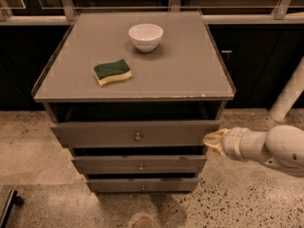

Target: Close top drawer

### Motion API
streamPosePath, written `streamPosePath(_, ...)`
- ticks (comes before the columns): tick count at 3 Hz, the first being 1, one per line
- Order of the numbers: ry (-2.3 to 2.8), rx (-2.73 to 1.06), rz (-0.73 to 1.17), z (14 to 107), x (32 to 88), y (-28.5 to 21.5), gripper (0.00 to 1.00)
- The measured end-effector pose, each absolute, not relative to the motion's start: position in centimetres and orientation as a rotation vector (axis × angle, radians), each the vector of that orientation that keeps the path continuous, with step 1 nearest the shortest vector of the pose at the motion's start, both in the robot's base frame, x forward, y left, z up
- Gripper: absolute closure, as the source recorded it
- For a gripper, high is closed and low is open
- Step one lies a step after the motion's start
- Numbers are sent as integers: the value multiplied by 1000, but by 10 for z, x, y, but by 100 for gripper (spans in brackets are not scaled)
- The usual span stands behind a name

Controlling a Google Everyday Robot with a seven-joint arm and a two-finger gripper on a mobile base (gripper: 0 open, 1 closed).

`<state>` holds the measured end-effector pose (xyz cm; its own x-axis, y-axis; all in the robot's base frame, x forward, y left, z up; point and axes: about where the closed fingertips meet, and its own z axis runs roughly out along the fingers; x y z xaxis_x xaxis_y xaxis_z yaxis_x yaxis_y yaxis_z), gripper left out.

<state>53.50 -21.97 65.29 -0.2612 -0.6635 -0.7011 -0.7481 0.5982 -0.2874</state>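
Gripper (212, 141) at the right end of the top drawer (114, 134) front, touching or just off it; grip state unclear. Drawer extends left of it, pulled partway out, long axis left-right, front facing camera.

on the table (190, 70), bowl (146, 36) far, sponge (112, 71) nearer, left; gripper (213, 141) at right end of top drawer (95, 134).
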Motion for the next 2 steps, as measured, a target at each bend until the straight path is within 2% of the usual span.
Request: streamPosePath(2, 1992, -1120, 129, 653, 535, -220, 13)
